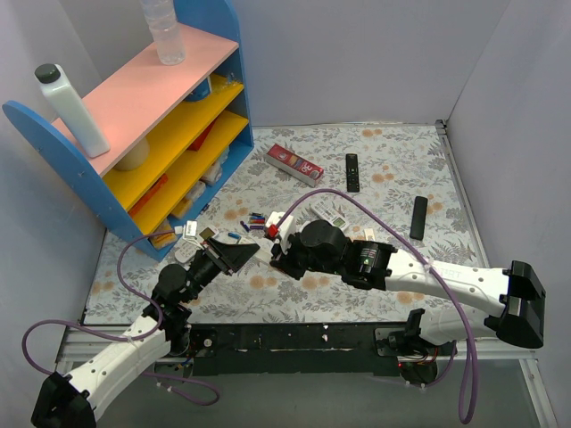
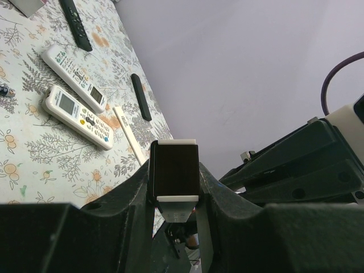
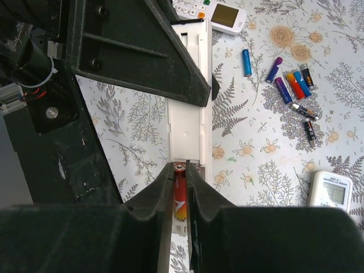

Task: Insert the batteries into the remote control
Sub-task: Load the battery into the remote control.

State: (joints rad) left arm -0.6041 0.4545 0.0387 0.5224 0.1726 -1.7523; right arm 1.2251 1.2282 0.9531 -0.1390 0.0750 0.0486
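Okay, your right gripper point(image 3: 180, 172) is pinched narrow on a red battery point(image 3: 180, 199), a glossy cylinder lying lengthwise between the dark matte fingers. Its tip sits at the end of the remote control point(image 3: 185, 128), a slim white plastic bar with its long slot open, just ahead of those fingers. Your left gripper point(image 2: 174, 185) clamps the same remote across its width. Loose batteries point(image 3: 293, 91), red, blue, purple and dark, lie scattered on the floral cloth point(image 1: 384, 192), well apart to one side. Two wider white remotes point(image 2: 77, 116) lie beyond. The blue shelf point(image 1: 40, 129) crowds your left; walls close the far and right edges.
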